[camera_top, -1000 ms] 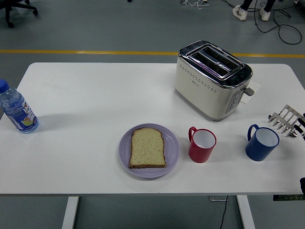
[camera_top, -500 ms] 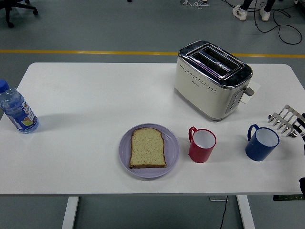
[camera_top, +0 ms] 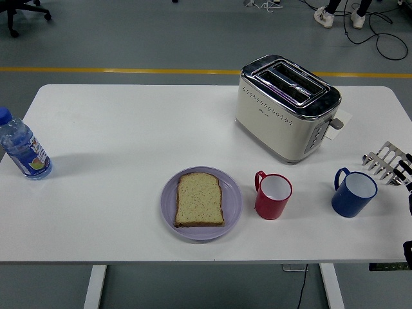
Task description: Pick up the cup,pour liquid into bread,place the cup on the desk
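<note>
Change: right robot hand [camera_top: 408,187] is edging further in at the right border; nothing on the bench is shifting.
Hidden: only dark slivers of that robot hand are showing, so I cannot tell its grip; left hand is lying outside view.
Cups: red plastic mug [camera_top: 273,195] is standing upright just right of the lilac round plate [camera_top: 232,199]; blue plastic mug [camera_top: 353,192] is sitting nearer the hand; contents unclear.
Plate: a slice of brown bread [camera_top: 199,199] is lying flat on it.
Bench: white bench [camera_top: 129,141] is also carrying a cream two-slot toaster [camera_top: 286,106], its slots looking empty.
</note>
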`<state>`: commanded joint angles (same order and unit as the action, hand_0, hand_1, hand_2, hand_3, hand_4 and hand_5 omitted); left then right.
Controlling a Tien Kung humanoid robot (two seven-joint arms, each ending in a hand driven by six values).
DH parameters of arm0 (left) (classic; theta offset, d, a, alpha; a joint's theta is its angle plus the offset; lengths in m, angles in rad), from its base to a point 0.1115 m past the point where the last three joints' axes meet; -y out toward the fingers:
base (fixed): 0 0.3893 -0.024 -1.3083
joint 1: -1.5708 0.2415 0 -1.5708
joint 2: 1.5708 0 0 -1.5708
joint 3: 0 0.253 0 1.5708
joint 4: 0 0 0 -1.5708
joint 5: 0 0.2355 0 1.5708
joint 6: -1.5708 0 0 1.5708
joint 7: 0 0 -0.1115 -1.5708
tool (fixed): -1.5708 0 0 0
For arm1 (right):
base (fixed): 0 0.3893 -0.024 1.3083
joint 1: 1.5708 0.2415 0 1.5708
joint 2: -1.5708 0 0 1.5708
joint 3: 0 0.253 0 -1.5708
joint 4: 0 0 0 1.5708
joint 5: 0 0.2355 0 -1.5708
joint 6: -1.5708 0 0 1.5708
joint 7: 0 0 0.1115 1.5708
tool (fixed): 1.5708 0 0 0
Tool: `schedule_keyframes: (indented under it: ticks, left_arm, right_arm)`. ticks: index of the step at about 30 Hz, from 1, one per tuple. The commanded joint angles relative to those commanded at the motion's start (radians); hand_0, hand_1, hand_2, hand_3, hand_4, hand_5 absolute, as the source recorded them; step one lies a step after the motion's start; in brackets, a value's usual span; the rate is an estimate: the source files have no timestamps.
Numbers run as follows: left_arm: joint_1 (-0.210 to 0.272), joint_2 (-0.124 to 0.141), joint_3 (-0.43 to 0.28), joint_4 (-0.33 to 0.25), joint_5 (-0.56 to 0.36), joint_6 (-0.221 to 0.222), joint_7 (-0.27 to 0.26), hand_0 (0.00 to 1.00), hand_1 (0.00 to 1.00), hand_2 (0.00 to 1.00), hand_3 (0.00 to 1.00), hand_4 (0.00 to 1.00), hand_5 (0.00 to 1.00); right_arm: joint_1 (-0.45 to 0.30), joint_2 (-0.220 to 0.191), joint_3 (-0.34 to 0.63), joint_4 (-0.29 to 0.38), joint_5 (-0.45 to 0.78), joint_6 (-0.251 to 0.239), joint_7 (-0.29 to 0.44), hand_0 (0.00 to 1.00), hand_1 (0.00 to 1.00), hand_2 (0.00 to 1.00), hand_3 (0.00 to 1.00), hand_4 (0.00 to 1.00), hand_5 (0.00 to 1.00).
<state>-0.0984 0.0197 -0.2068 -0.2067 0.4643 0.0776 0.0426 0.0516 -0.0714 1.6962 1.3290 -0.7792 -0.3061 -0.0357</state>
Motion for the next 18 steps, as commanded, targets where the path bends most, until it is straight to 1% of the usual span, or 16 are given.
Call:
schedule_keyframes:
  ticks: [18]
  left_arm:
    - [0.008, -0.002, 0.019, 0.0, -0.009, -0.002, 0.001, 0.641, 0.649, 0.664, 0.569, 0.329, 0.84]
  right_arm:
    - [-0.009, -0.002, -0.004, -0.005, -0.002, 0.002, 0.0, 0.658, 0.631, 0.661, 0.616, 0.472, 0.507]
